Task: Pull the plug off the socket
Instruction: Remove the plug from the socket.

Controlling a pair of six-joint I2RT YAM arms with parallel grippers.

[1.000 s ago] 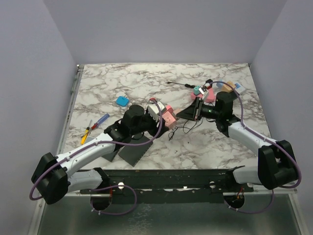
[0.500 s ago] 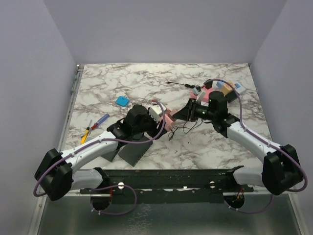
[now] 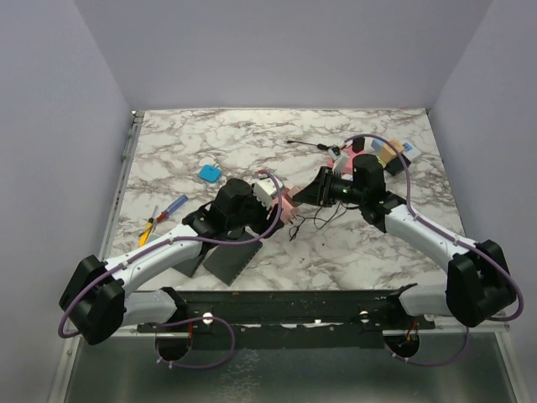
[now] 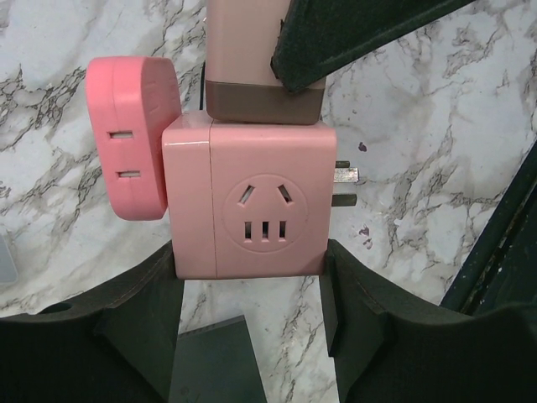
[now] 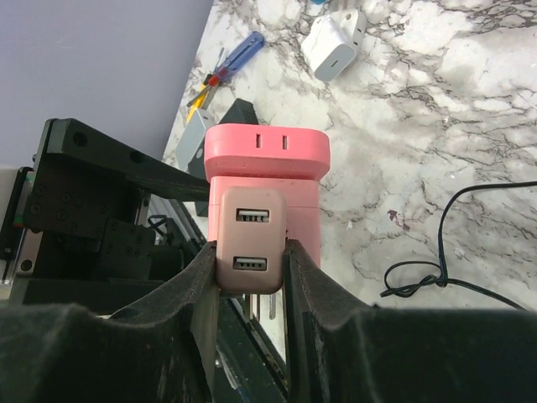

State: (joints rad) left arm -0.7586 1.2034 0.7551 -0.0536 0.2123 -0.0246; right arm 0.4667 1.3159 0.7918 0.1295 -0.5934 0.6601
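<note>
The pink socket [image 4: 264, 214] is clamped by the left gripper [image 4: 247, 270]; the plug [image 5: 250, 239], seemingly seated in it, by the right gripper [image 5: 249, 270].

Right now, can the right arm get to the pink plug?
Yes, it looks so: the right gripper is closed on the plug, a finger on each side, where it sticks out of the pink socket cube the left gripper holds.

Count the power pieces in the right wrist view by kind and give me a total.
Pink cube socket: 1
Pink two-slot adapter on the cube: 1
Two-port USB charger plugged into the cube: 1
White charger loose on the table: 1
Total: 4
</note>
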